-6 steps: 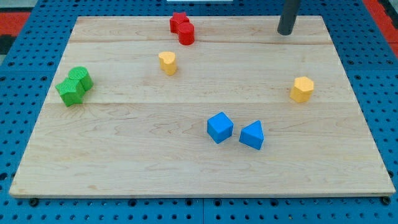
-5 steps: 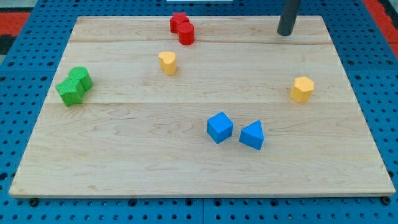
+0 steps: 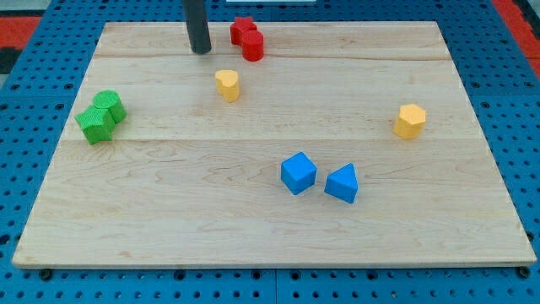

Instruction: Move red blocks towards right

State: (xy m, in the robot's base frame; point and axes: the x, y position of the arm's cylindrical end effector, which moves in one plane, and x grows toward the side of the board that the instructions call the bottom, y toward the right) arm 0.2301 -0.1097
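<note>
Wooden desk (image 3: 253,228) seen from above, resting on a blue pegboard surface (image 3: 25,51). No gripper fitted: only a straight dark rod, so nothing wide, narrow or held. My tip (image 3: 201,51) down on the desk near the view's top, left of centre.

Just to the view's right of my tip, close but apart: two red blocks touching each other, a red star-shaped block (image 3: 243,29) nearer the top edge and a red cylinder block (image 3: 253,46) just below and right of it. Both in the desk's upper middle.

Below my tip, a yellow rounded block (image 3: 227,84). At the view's left, two green blocks (image 3: 100,116) pressed together. Toward the view's right, a yellow hexagonal block (image 3: 410,121). Lower centre, a blue cube (image 3: 298,172) beside a blue triangular block (image 3: 342,183), near but not touching.
</note>
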